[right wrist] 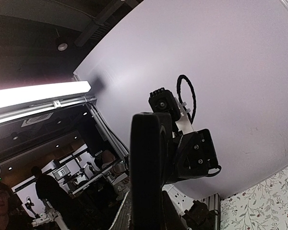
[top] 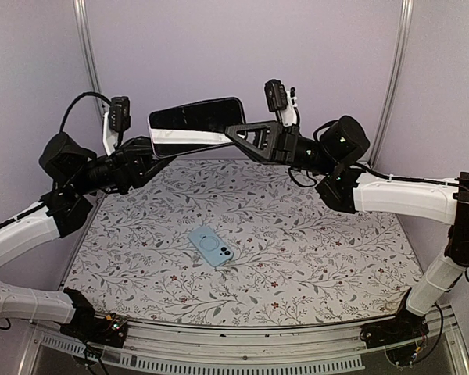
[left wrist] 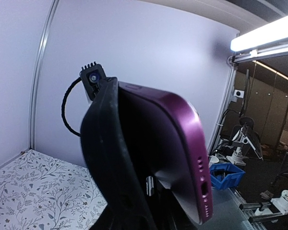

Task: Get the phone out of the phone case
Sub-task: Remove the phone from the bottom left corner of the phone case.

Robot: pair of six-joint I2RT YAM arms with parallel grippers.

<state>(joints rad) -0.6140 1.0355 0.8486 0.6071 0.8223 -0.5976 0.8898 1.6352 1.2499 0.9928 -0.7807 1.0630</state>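
The phone (top: 195, 119), black with a dark glossy screen, is held level high above the table between both arms. My left gripper (top: 152, 145) is part open at its left end, where the purple phone case (left wrist: 182, 139) bows away from the black phone (left wrist: 105, 158). The case's end with port holes (left wrist: 204, 189) is nearest the left wrist camera. My right gripper (top: 234, 133) is shut on the phone's right end. In the right wrist view the phone (right wrist: 151, 167) is edge-on and dark. The fingertips are hidden in the right wrist view.
A light blue phone-shaped item (top: 211, 245) with a round ring on its back lies flat in the middle of the floral table mat (top: 313, 258). Purple walls and metal posts (top: 87, 55) enclose the back. A blue bin (left wrist: 225, 175) sits beyond the table.
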